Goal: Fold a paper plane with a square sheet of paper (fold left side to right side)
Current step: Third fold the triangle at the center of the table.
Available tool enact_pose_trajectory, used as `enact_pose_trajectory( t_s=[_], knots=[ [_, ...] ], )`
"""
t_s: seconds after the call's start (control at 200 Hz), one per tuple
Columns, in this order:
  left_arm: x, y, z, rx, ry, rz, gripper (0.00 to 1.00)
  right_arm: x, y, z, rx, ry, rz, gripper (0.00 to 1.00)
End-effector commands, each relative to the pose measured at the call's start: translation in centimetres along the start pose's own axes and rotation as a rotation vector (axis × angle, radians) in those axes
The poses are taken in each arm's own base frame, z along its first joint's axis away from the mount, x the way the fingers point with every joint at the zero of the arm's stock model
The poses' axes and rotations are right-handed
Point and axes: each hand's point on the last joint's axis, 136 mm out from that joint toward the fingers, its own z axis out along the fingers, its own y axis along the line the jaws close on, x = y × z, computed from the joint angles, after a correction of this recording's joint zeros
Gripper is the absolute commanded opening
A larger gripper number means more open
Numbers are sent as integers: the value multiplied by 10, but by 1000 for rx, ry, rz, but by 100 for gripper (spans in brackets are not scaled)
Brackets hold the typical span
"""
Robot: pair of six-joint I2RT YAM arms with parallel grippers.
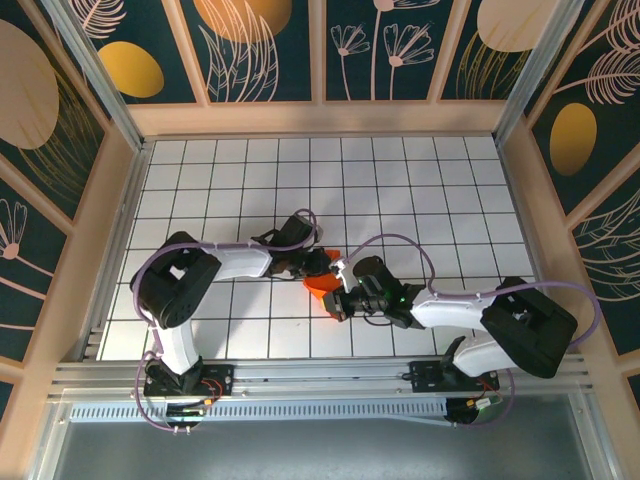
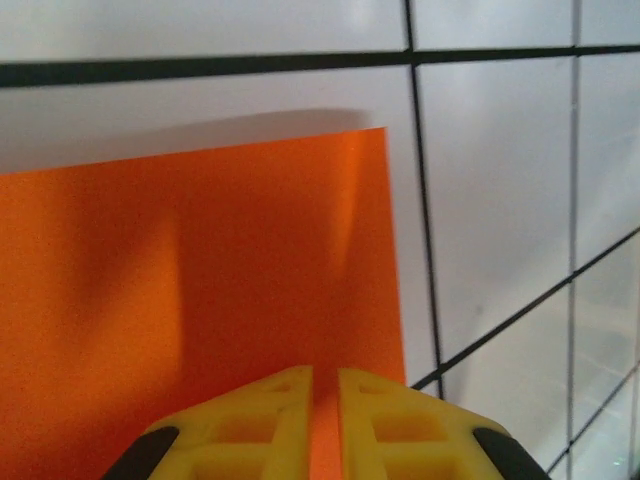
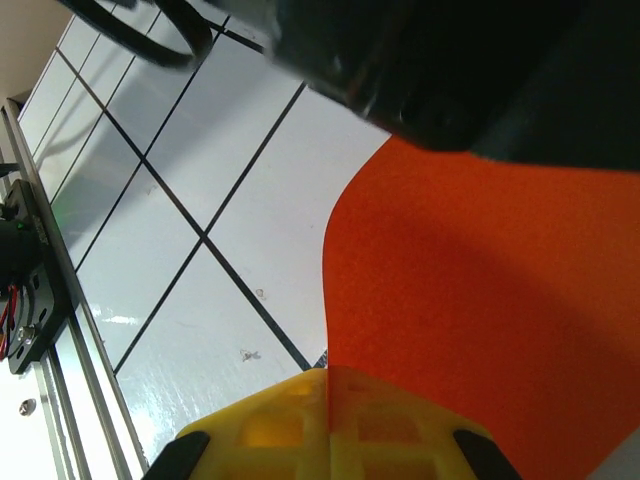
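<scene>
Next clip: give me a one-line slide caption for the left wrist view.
Left gripper closing on the edge of the orange sheet over the white gridded table.

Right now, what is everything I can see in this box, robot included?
square sheet of paper: one, bright orange, mid-table between the two arm tips, curved.
table: one, white with black grid lines, under everything.
wall panels: several, dark teal with gold and cream plant drawings, around the table.
metal rails: silver, near edge, by the arm bases.
cables: lilac, looped along both arms.
left arm: one, white and black, reaching to the middle.
right arm: one, white and black, reaching to the middle.
left fingers: two, yellow, closing on the paper.
right fingers: two, yellow, closed on the paper.
</scene>
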Motion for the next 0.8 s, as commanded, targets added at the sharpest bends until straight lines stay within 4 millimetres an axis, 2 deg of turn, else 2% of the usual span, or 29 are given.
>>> enact_pose_trajectory(
  t_s=[0.0,0.32,0.796],
  knots=[
    [0,11,2,-46,-8,10,14,3,-2,0,-11,9,10,0],
    [17,33,5,-95,8,-21,13,6,-17,4,31,53,57,0],
    [23,35,8,-92,18,-24,12,1,-39,7,102,69,112,0]
  ],
)
